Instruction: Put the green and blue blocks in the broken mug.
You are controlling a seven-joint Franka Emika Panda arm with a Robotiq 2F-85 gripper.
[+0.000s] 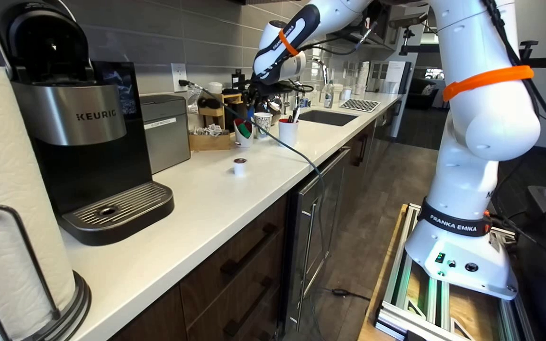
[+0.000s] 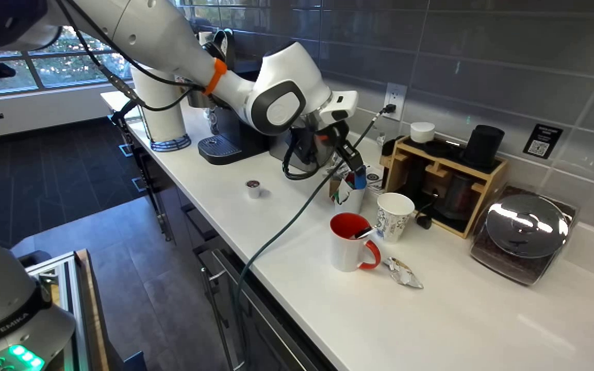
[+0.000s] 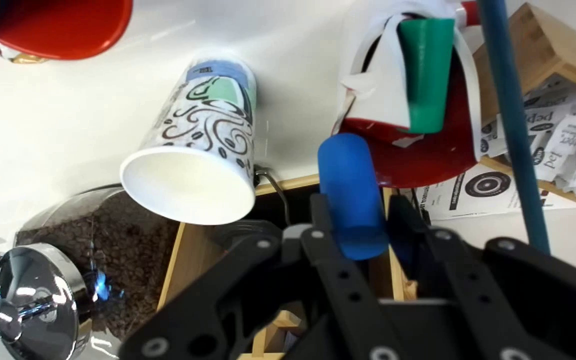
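The broken mug [image 3: 460, 135], white outside and red inside with a torn-away side, stands on the counter in both exterior views. Inside it leans the green block [image 3: 427, 75], also visible as a green patch in an exterior view [image 1: 244, 130]. My gripper [image 3: 358, 210] is shut on the blue block [image 3: 350, 185]; the fingers stand on both its sides. In the wrist view the block's far end overlaps the mug's broken rim. An exterior view shows the blue block [image 2: 360, 178] tilted down at the mug's mouth [image 2: 349, 202]; whether they touch I cannot tell.
A patterned paper cup [image 3: 203, 150] and a red-handled mug [image 2: 347, 252] stand close by. A teal cable [image 2: 286, 226] crosses near the gripper. Behind are a wooden shelf [image 2: 441, 190] and a packet box [image 1: 209, 141]. A coffee pod [image 2: 253, 191] sits in front.
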